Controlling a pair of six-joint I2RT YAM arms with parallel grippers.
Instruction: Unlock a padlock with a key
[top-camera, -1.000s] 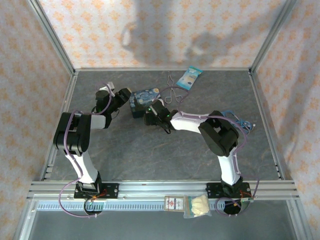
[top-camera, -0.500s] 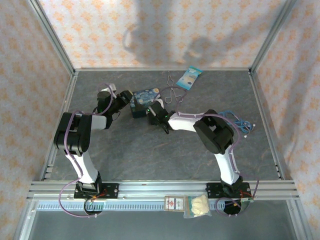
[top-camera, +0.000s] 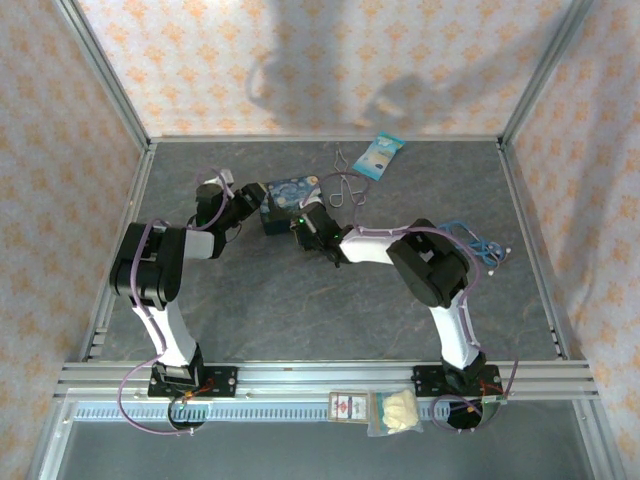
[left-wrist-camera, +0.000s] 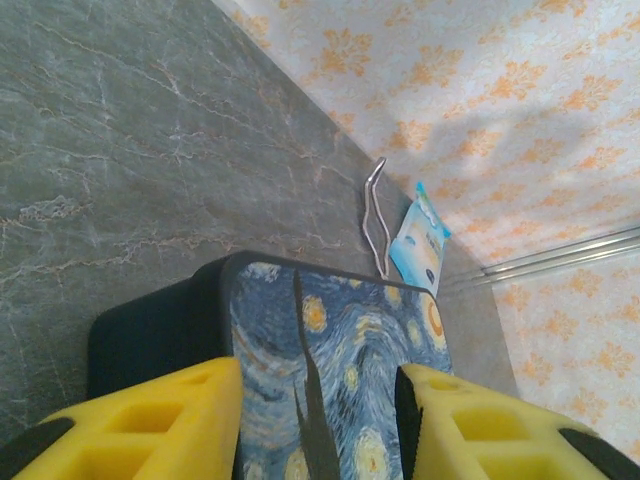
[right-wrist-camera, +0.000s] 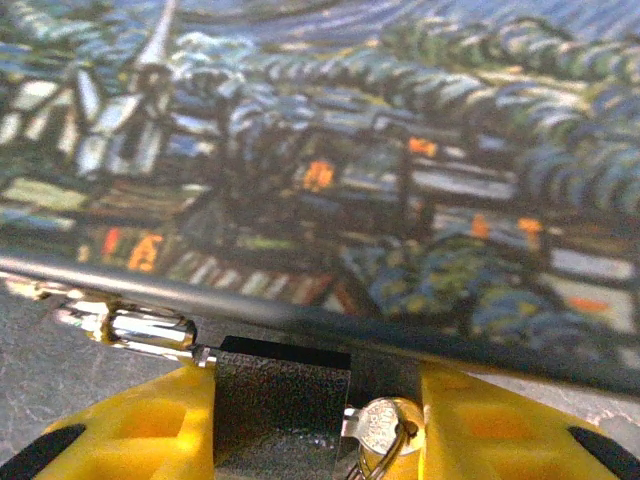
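Note:
The blue painted tin (top-camera: 290, 195) sits at the table's middle back, and its lid (left-wrist-camera: 340, 350) runs between my left gripper's yellow fingers (left-wrist-camera: 150, 420). My left gripper (top-camera: 248, 203) (left-wrist-camera: 320, 420) is shut on the tin from the left. In the right wrist view the dark padlock (right-wrist-camera: 280, 410) hangs under the tin's rim (right-wrist-camera: 300, 320), with its silvery shackle (right-wrist-camera: 130, 327) to the left. The key (right-wrist-camera: 385, 430), with a ring on its round head, sticks out of the padlock's right end. My right gripper (right-wrist-camera: 318, 430) (top-camera: 303, 222) is shut on the padlock and key end to end.
Thin wire tongs (top-camera: 345, 185) (left-wrist-camera: 375, 215) and a blue-white packet (top-camera: 380, 157) (left-wrist-camera: 420, 245) lie behind the tin. A blue cable (top-camera: 478, 243) lies at the right. Two small packets (top-camera: 375, 410) rest on the front rail. Frame posts and patterned walls enclose the table.
The tin has stayed in place. Both grippers stayed by it, and the right arm's elbow swung slightly left.

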